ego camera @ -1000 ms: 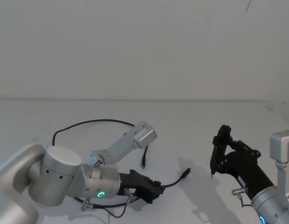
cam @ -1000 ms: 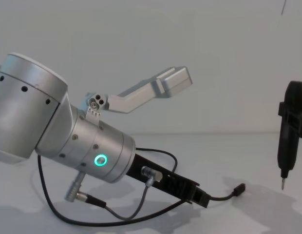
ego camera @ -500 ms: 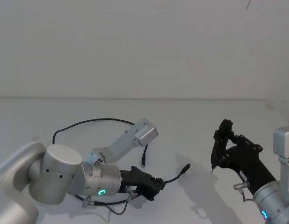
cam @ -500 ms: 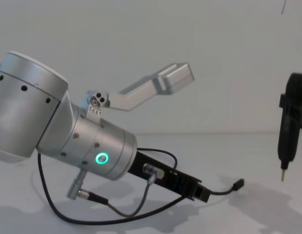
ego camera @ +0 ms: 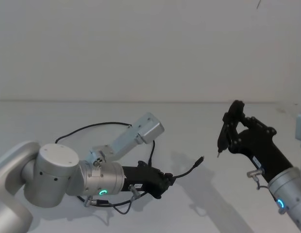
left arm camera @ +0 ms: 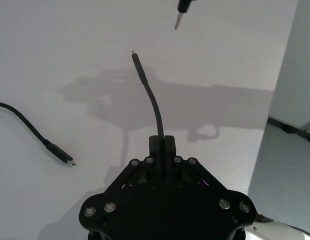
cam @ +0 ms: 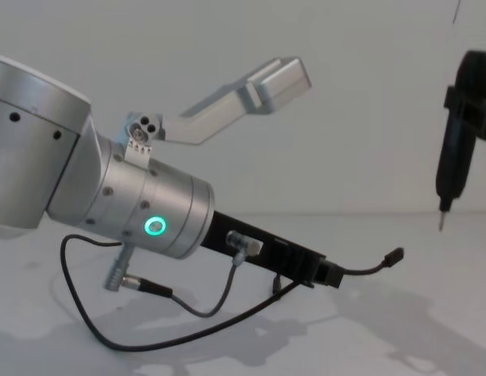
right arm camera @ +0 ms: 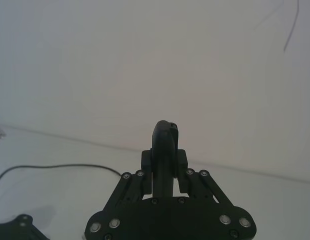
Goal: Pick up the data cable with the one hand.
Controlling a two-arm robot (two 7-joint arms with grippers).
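My left gripper (ego camera: 166,182), black fingers on a silver wrist with a green ring, is shut on the data cable (ego camera: 187,170) a short way from one plug. That plug end (cam: 394,256) sticks out past the fingers, held above the white table. In the left wrist view the cable (left arm camera: 154,105) rises straight from the shut gripper (left arm camera: 162,142); its other plug (left arm camera: 60,152) lies on the table. The rest of the cable (ego camera: 97,126) loops behind the left arm. My right gripper (ego camera: 231,132) hovers to the right, shut on a black pen-like tool (cam: 453,149).
The tool's pointed tip (left arm camera: 178,21) hangs beyond the held plug, apart from it. A short grey wire (cam: 204,309) with metal plugs dangles from the left wrist. A silver bracket (cam: 259,86) sticks up from that wrist. The white table (ego camera: 213,208) spreads between the arms.
The left gripper has lifted, carrying the cable's plug end up off the table. The right arm has risen with its tool.
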